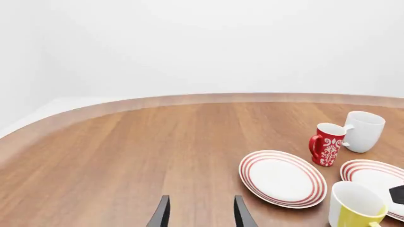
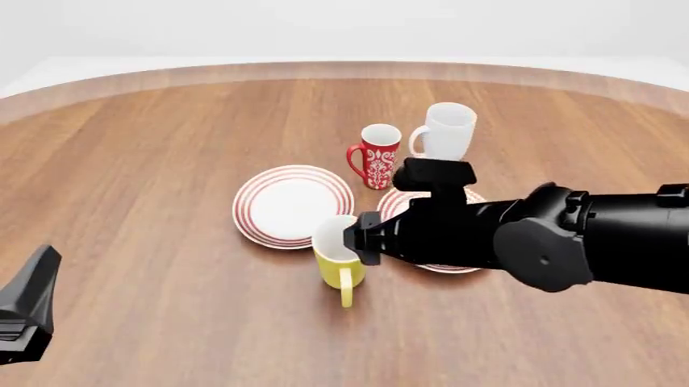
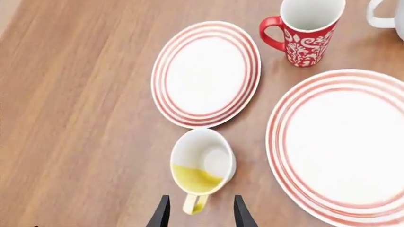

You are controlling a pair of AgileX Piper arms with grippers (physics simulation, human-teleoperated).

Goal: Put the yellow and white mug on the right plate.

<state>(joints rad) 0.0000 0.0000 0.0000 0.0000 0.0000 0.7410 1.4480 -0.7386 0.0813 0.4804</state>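
Yellow and white mug, glossy ceramic, loop handle, beside round red-ringed right plate

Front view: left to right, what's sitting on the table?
Left gripper → left plate → yellow and white mug → red patterned mug → white mug. The right plate is left out: the right arm covers most of it, so its place is unclear.

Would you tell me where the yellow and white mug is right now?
In the front view the yellow and white mug stands upright on the table, just ahead of the right pincer, between the left plate and the right plate.
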